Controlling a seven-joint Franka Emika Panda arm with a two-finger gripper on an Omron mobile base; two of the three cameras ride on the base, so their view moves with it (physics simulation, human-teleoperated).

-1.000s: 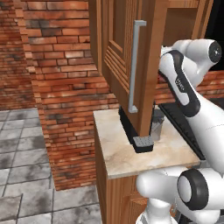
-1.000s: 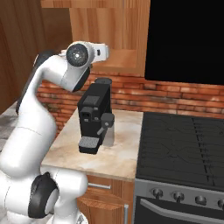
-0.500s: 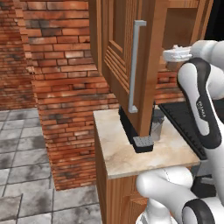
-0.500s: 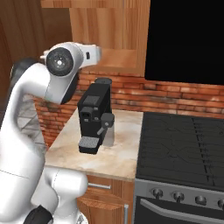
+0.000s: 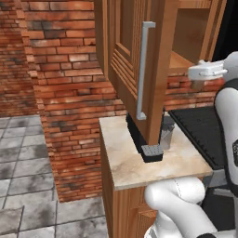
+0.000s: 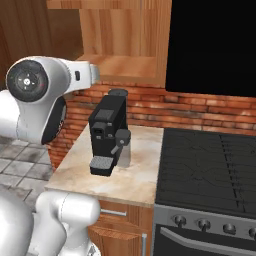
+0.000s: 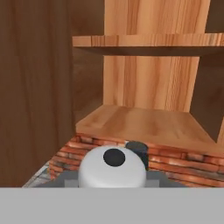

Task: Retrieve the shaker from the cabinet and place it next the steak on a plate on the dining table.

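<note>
Currently: you are on the retrieval half of the job, by my reading; the carry to the dining table is not yet begun.
Gripper [image 7: 113, 180]: clenched on the shaker, as far as the hand view tells; a grey fingertip sits on either side of the cap.
Shaker [image 7: 113, 166]: its pale cap with a dark centre spot sits right under the hand camera, in front of the lower shelf and not on it.
Cabinet [image 5: 125, 51]: the door stands swung wide, its grey bar handle [image 5: 145, 69] facing you, which leaves the opening free for the arm.
Lower shelf [image 7: 140, 122]: bare wood (nothing else for the hand to catch on).
Hand height: level with the shelf in the base views, so the shaker stays upright and clear of the things below.
Coffee machine [image 6: 107, 130]: stands on the marble counter [image 6: 140, 175] ahead of the hand and lower down; keep the arm above it when you pull away.
Stove [image 6: 210, 160]: just beside the counter, well apart from the gripper.
Next: you will likely want to draw straight back, then drive to the plate with the steak.
</note>
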